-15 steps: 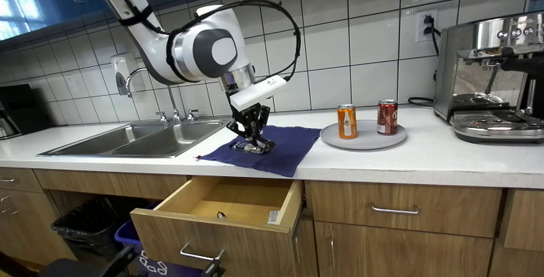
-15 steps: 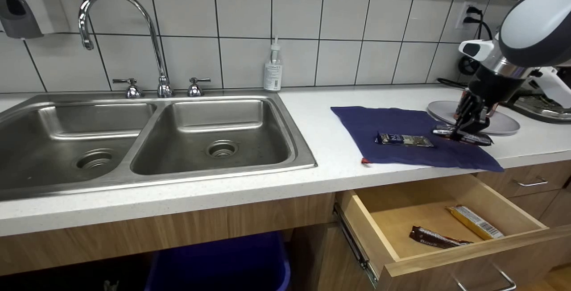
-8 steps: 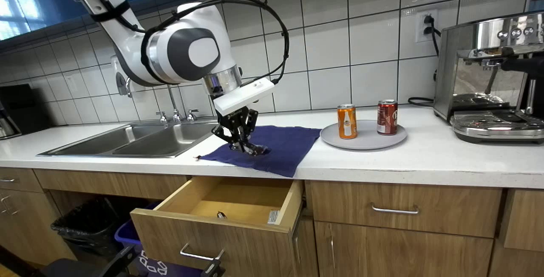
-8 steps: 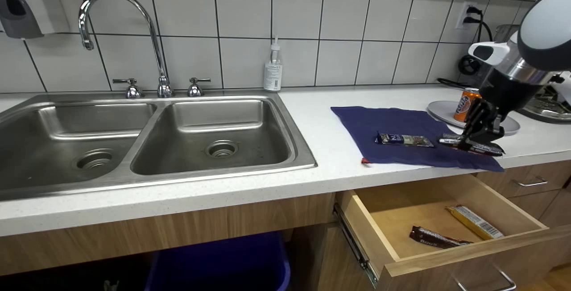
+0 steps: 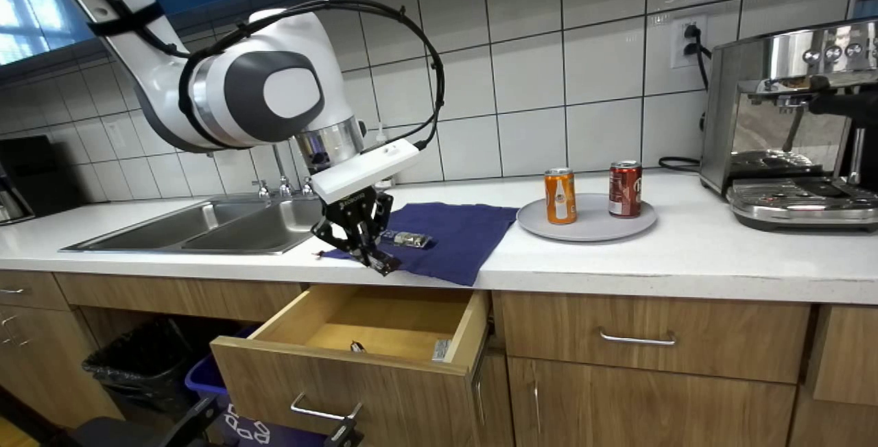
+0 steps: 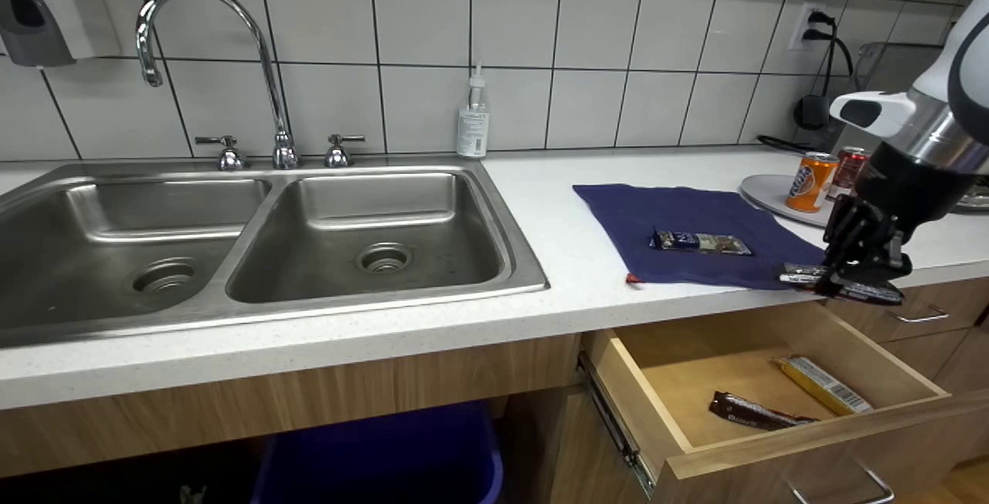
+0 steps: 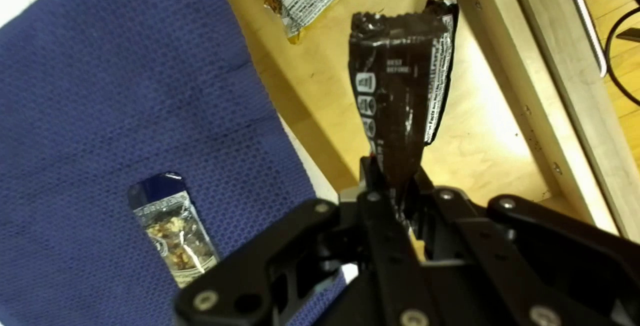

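Observation:
My gripper (image 7: 397,173) is shut on a dark brown wrapped bar (image 7: 390,91), which sticks out past the fingertips. In an exterior view this bar (image 6: 873,292) lies across the gripper, level with the counter's front edge. Below it is an open wooden drawer (image 5: 343,385). Inside the drawer lie a dark-wrapped bar (image 6: 753,413) and a yellow-wrapped bar (image 6: 825,385); both show in the wrist view, the dark one (image 7: 442,86) partly behind the held bar. A clear-and-blue wrapped nut bar (image 6: 707,243) lies on the blue cloth (image 6: 649,210) beside the gripper.
A grey plate (image 5: 590,233) holds an orange can (image 5: 560,197) and a red can (image 5: 625,190). A coffee machine (image 5: 809,125) stands farther along. A double steel sink (image 6: 371,295) and a pump bottle (image 6: 473,129) are beside the cloth. Bins stand below the counter.
My gripper has carried the dark bar off from above the cloth, outward past the counter's front edge toward the drawer. The cans and the nut bar are less hidden by the arm.

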Controlling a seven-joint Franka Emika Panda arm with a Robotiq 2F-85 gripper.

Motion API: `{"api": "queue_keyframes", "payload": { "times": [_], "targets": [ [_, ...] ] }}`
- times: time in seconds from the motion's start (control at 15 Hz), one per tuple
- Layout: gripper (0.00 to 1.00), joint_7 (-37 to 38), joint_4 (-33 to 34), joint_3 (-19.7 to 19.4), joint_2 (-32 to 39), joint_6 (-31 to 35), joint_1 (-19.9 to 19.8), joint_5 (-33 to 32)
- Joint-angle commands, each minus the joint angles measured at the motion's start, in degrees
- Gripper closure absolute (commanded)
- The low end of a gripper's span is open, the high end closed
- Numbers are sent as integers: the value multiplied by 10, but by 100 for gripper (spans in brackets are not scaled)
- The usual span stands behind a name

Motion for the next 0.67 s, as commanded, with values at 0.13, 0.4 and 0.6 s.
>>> {"api": "queue_keyframes", "payload": {
  "times": [0.13,0.4,0.6],
  "targets": [
    [96,18,-16,-26,3,35,23,-47],
    [96,51,-16,-35,24,67,17,-110],
    [96,74,-16,-42,34,75,16,-153]
  ]
}}
